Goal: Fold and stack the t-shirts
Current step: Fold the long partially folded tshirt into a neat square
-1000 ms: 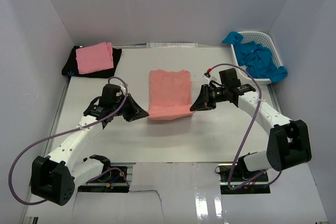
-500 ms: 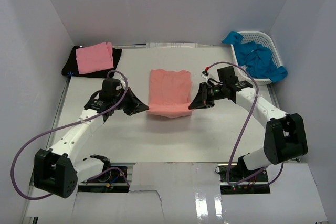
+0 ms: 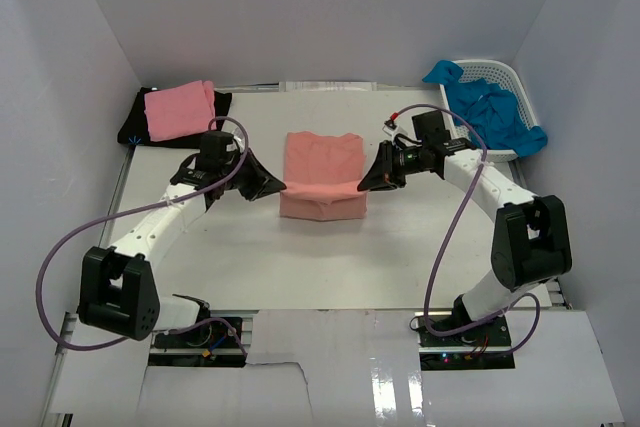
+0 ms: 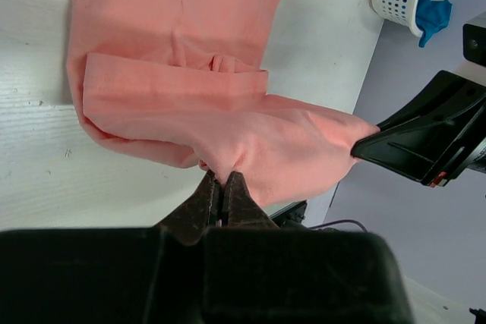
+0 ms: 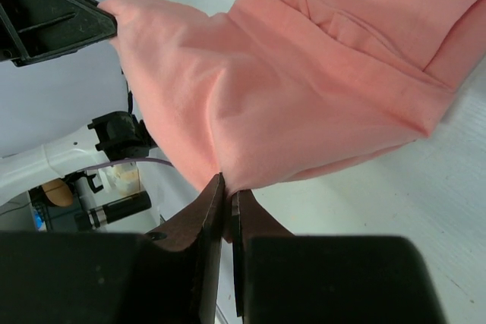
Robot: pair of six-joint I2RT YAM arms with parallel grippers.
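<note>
1. Top external view gives us the layout. The salmon t-shirt (image 3: 322, 162) sits in the middle of the desk (image 3: 400, 247), between the two arms. Its long axis runs from the arm bases toward the far wall.
2. The left fingers (image 3: 276, 186) are pressed together on the shirt's near-left corner. The right fingers (image 3: 369, 183) are doing the same on the near-right corner. The near hem is up off the desk and strung between them.
3. The relation that matters, we reckon, is that the flat rest of the shirt lies beyond the fingers, on the far side. So the hem has to travel away from the bases, along that long axis, and come down on the far part.
4. Neither arm is nearer, since each has its own side. They probably need to move level with each other or the fold goes crooked.
5. Left wrist view shows us what the top view can't. We get the actual pinch, with cloth bunched right at the tips. We also see a folded band lying across the shirt underneath.
6. Right wrist view is pretty much the mirror of that. It adds that the cloth between the two corners hangs loose and rounded, not pulled tight.
7. Only the top view shows us where the stack is. The pink t-shirt (image 3: 180, 112) lies folded on the black t-shirt (image 3: 135, 129) at the far left. The blue t-shirts (image 3: 490, 112) are heaped in the basket (image 3: 495, 72) at the far right. Both are well apart from the salmon one.
</note>
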